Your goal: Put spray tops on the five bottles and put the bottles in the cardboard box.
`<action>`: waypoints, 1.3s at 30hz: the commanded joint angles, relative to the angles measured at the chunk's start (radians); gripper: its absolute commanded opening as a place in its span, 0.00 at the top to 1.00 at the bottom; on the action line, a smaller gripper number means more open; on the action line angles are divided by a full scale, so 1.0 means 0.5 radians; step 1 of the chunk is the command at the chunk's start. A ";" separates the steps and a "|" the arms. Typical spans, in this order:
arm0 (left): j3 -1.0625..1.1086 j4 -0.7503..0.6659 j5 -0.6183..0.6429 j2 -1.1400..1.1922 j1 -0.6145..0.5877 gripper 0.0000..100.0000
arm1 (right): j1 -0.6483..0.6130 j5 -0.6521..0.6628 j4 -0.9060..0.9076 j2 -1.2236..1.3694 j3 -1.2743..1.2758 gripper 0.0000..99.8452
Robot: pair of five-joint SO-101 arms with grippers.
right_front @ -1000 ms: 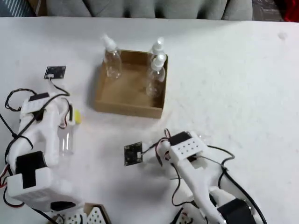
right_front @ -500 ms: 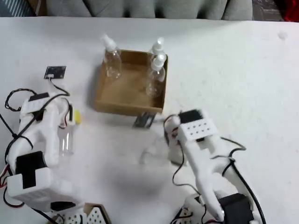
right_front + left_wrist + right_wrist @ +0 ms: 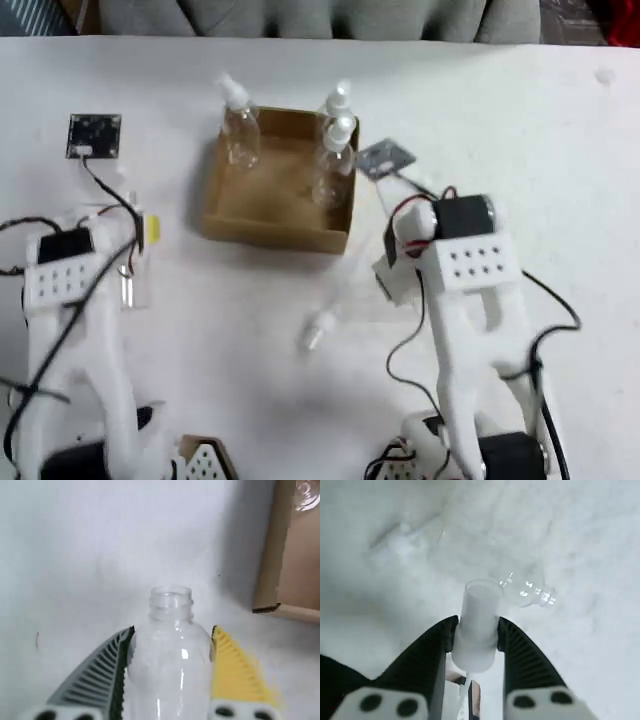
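Note:
My left gripper (image 3: 172, 630) is shut on a clear open-necked bottle (image 3: 170, 655), held between the grey and yellow fingers; in the high view this bottle (image 3: 130, 285) is at the left of the table, under the left gripper (image 3: 137, 250). The right gripper (image 3: 476, 620) is shut on a white spray top (image 3: 477, 625); it hangs right of the cardboard box's near corner (image 3: 388, 282). The cardboard box (image 3: 262, 228) holds three bottles with spray tops (image 3: 333, 160). A small clear bottle (image 3: 317, 329) lies on the table in front of the box, also seen from the right wrist (image 3: 535, 594).
The box's corner (image 3: 280, 570) is close beyond the held bottle. The arms' wrist camera boards sit at the far left (image 3: 94, 135) and right of the box (image 3: 385, 158). A grey sofa edge (image 3: 300, 18) runs behind the table.
The right arm swung from the front centre up and right to beside the box, carrying the spray top. The left arm shifted left and back with its bottle.

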 commanded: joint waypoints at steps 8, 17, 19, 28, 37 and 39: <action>0.279 0.000 0.310 -1.060 0.465 0.98 | -0.259 -0.470 -0.238 -0.747 -0.288 0.98; 0.626 -0.319 0.371 -1.695 0.821 0.98 | -0.290 -0.485 -0.845 -1.192 -0.282 0.98; 0.770 -0.460 0.368 -1.861 0.848 0.98 | -0.354 -0.485 -1.033 -1.247 -0.282 0.98; 1.329 -0.899 0.371 -2.659 0.888 0.98 | -0.628 -0.485 -1.815 -1.260 -0.285 0.98; 1.375 -0.991 0.371 -2.705 0.888 0.98 | -1.011 -0.485 -2.457 -0.962 -0.295 0.98; 1.405 -0.991 0.371 -2.705 0.888 0.98 | -1.045 -0.485 -2.545 -0.858 -0.298 0.98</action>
